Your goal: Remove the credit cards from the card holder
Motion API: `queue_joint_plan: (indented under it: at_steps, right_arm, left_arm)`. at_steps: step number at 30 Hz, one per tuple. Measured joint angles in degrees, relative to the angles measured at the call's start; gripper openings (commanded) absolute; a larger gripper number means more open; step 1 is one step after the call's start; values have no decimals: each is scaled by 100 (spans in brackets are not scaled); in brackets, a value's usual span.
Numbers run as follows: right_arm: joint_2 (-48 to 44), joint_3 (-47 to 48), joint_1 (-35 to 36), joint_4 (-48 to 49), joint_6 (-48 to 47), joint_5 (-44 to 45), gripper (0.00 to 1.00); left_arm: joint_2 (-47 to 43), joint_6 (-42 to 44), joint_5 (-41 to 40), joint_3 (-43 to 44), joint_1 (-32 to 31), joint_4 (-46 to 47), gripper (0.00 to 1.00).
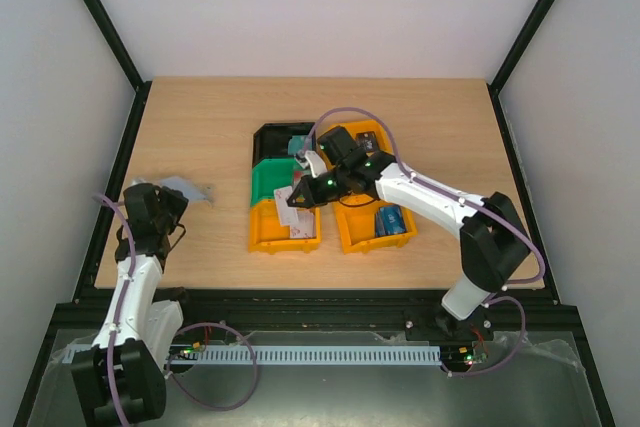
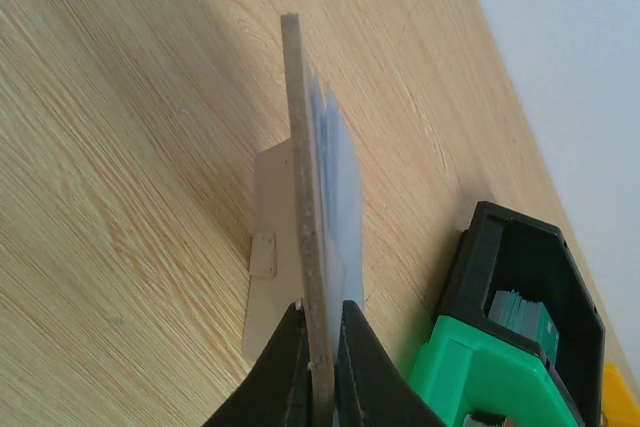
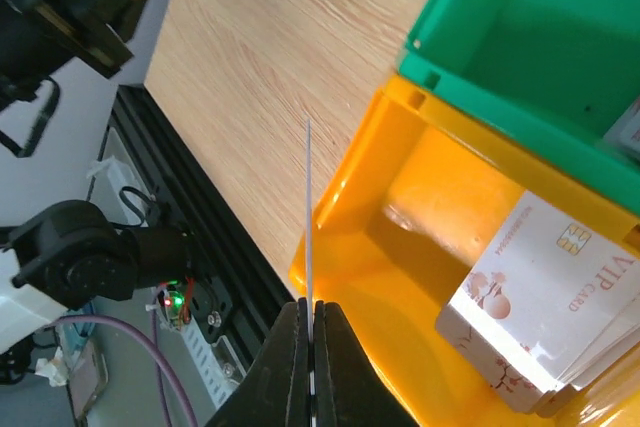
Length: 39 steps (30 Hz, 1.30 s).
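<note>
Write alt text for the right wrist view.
The right gripper is shut on a thin card seen edge-on, at the rim of an orange bin. A stack of white-pink cards lies in that bin, and a green bin adjoins it on the wooden table.

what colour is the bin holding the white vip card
It's an orange plastic bin, clearest in right wrist view.

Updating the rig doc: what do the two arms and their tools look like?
The left arm and right arm both have white links, black joint housings and a lilac cable looped alongside. Small green lights glow on the right one. The left tool and right tool have slim, tapered black fingers.
</note>
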Motion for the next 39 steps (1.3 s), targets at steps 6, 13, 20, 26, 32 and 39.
queue_joint_plan:
  at_steps: [6,13,20,26,32,39]
  right_arm:
    - [313,-57,61,-2,101,61,2]
    - [562,-160,59,-33,208,315,2]
    - [804,-175,59,-173,319,577,2]
    - [820,-177,72,-409,356,850,2]
    - [846,-175,74,-575,442,1036,4]
    - [846,-131,72,-651,516,1248,13]
  left_arm:
    - [-17,-168,-15,-109,63,-9,2]
    - [-83,-273,-20,-247,98,-42,2]
    - [-98,-297,-20,-260,98,-61,2]
    - [-114,-306,-20,-260,101,-92,2]
    - [-125,-321,-20,-260,116,-118,2]
    - [-125,-328,-20,-273,127,-127,2]
